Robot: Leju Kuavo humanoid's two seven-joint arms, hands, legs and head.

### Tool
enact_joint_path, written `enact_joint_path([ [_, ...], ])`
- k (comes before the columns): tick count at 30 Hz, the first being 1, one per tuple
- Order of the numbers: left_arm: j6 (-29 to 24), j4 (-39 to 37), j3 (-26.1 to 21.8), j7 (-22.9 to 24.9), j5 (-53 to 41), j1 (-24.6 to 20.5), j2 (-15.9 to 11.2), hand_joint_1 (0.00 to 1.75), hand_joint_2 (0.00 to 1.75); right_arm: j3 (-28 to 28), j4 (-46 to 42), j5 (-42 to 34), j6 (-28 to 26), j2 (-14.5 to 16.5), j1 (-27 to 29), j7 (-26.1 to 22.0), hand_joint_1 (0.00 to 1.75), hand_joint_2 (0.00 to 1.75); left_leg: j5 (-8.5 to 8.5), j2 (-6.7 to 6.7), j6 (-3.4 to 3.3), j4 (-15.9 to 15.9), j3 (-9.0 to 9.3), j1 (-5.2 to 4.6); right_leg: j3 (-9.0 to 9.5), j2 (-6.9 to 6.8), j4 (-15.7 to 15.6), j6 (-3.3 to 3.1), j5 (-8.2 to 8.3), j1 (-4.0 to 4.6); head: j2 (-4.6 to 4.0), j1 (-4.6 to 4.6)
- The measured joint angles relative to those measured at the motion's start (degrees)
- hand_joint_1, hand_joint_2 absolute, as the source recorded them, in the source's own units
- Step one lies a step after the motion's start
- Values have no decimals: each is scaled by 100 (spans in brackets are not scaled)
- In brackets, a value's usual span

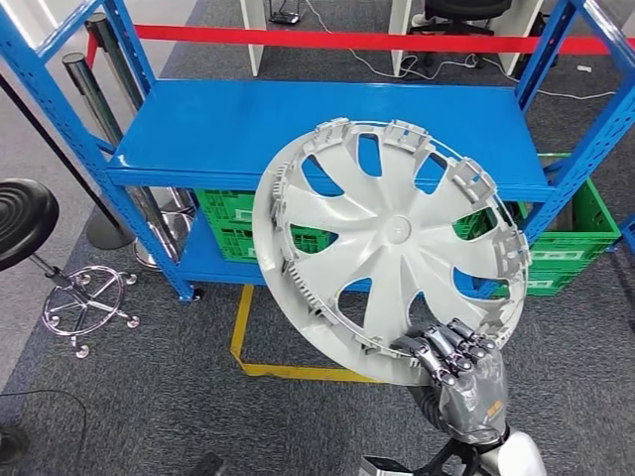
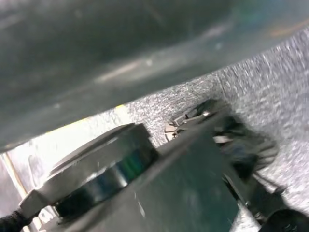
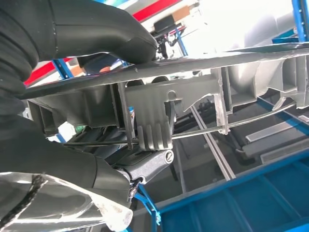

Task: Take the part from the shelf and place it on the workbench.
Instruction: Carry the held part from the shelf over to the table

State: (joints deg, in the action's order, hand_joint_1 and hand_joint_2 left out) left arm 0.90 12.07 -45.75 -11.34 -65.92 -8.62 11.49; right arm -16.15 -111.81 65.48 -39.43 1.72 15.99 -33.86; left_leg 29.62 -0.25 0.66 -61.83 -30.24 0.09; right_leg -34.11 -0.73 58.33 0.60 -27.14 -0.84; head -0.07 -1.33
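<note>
The right hand [image 1: 458,369] grips the grey wheel cover [image 1: 389,243] by its rim, hiding much of the blue shelf [image 1: 224,129]; the left hand's fingers cannot be made out.

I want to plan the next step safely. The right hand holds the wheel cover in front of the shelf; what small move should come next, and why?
Probably draw the wheel cover back from the blue shelf. The right hand grips only its lower rim and it is tilted, still overlapping the shelf edge.
</note>
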Motion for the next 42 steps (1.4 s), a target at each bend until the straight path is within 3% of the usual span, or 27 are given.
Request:
enact_joint_path([
  [2,-29,0,184,-72,-89,-26,19,0,0,1,-66,-142,0,43,50,-83,175,175,81,-5,-51,439,211,-31,-78,-6,-7,68,110,-1,0,-3],
  [4,-69,-1,316,-125,-151,-29,40,0,0,6,-130,-290,0,62,75,-192,175,175,1,7,-116,531,162,-36,-125,0,-39,143,192,-15,0,-2],
  [5,-85,-1,373,-131,-171,-30,51,0,0,14,-157,-358,0,71,83,-251,175,175,-61,18,-160,558,123,-29,-171,11,-5,173,127,-18,0,-8],
  [7,-97,-2,488,-113,-188,-39,69,0,0,45,-205,-476,0,89,82,-343,175,175,-186,41,-242,600,20,-11,-319,38,364,205,-283,-21,0,-28],
  [9,-105,-2,581,-65,-188,-46,76,0,0,90,-232,-555,0,99,58,-376,175,175,-294,45,-277,586,-125,-31,-502,49,1117,214,-797,-21,0,-42],
  [10,-113,-2,618,-41,-187,-44,79,0,0,113,-240,-581,0,99,48,-379,175,175,-350,47,-281,574,-203,-43,-542,50,1446,216,-918,-21,0,-40],
  [11,-121,-2,646,-26,-186,-41,79,0,0,134,-245,-601,0,99,43,-379,175,175,-402,49,-281,560,-280,-53,-503,50,1599,214,-896,-20,0,-40],
  [12,-130,-2,669,-17,-184,-39,79,0,0,153,-250,-617,0,99,40,-377,175,175,-450,50,-278,543,-358,-60,-369,50,1543,205,-764,-19,0,-40],
  [14,-156,-2,704,5,-170,-37,79,0,0,189,-266,-656,0,107,33,-377,175,175,-536,45,-255,501,-496,-68,156,50,883,171,-473,-15,0,-41],
  [16,-183,-2,723,37,-139,-33,79,0,0,225,-292,-706,0,122,32,-385,175,175,-628,39,-206,453,-598,-84,704,58,55,144,-459,2,0,-38],
  [18,-189,-2,732,66,-104,-25,75,0,0,261,-320,-740,0,131,44,-397,175,175,-742,40,-151,440,-659,-90,885,71,-286,126,-517,30,0,-35],
  [20,-188,-2,738,82,-80,-10,67,0,0,293,-336,-755,0,133,53,-403,175,175,-752,40,-88,430,-711,-81,793,61,-288,73,-441,19,0,-34],
  [21,-188,-2,741,86,-72,-2,63,0,0,304,-339,-759,0,137,55,-406,175,175,-611,38,-52,328,-756,-76,740,49,-287,22,-390,8,0,-27],
  [22,-189,-2,744,92,-67,4,60,0,0,311,-342,-770,0,142,56,-410,175,175,-365,37,-15,108,-825,-67,674,35,-282,-26,-336,-3,0,-19],
  [24,-192,-2,748,122,-41,6,55,0,0,323,-344,-799,0,156,58,-425,175,175,220,35,40,-635,-992,-40,519,21,-238,-94,-232,4,0,-5],
  [25,-194,-2,748,139,-14,5,52,0,0,328,-344,-811,0,161,59,-432,175,175,383,36,57,-1000,-1042,-30,425,17,-207,-101,-181,10,0,-4],
  [26,-194,-2,747,156,19,4,51,0,0,332,-344,-814,0,163,58,-437,175,175,405,36,63,-1231,-1026,-24,327,13,-171,-104,-134,15,0,-5],
  [27,-191,-2,744,167,55,4,49,0,0,336,-344,-812,0,165,58,-439,175,175,304,35,57,-1264,-923,-21,227,11,-131,-104,-92,20,0,-3],
  [29,-182,-2,741,173,112,1,41,0,0,338,-344,-809,0,174,58,-441,175,175,13,31,2,-757,-455,-29,53,16,-56,-99,-11,31,0,-4],
  [31,-176,-1,738,159,154,-9,26,0,0,341,-344,-805,0,186,53,-444,175,175,14,26,-86,93,114,-55,-51,20,-18,-66,73,49,0,-7],
  [33,-176,0,730,140,178,-19,15,0,0,343,-343,-799,0,193,35,-444,175,175,101,23,-144,551,353,-91,-100,12,-41,6,183,40,0,-8],
  [35,-182,-1,715,134,194,-8,16,0,0,343,-343,-793,0,193,22,-442,175,175,-16,35,-193,650,293,-90,-140,20,-74,93,246,29,0,-7],
  [36,-186,-2,709,135,208,-5,17,0,0,343,-343,-791,0,193,19,-438,175,175,-94,44,-230,685,241,-76,-192,33,-18,124,144,30,0,-13],
  [38,-191,-2,701,136,234,-8,23,0,0,343,-342,-781,0,193,9,-427,175,175,-237,62,-282,711,100,-50,-351,55,413,163,-353,22,0,-34],
  [40,-194,-2,698,136,249,-10,29,0,0,343,-342,-767,0,193,-3,-417,175,175,-356,63,-298,672,-87,-52,-489,58,1140,191,-819,16,0,-48],
  [41,-196,-2,697,136,254,-9,31,0,0,343,-342,-761,0,193,-5,-413,175,175,-416,65,-294,645,-186,-53,-493,58,1413,204,-861,16,0,-48],
  [42,-197,-2,696,136,257,-8,31,0,0,343,-341,-758,0,193,-7,-407,175,175,-473,68,-286,615,-287,-51,-425,57,1522,215,-761,15,0,-48],
])
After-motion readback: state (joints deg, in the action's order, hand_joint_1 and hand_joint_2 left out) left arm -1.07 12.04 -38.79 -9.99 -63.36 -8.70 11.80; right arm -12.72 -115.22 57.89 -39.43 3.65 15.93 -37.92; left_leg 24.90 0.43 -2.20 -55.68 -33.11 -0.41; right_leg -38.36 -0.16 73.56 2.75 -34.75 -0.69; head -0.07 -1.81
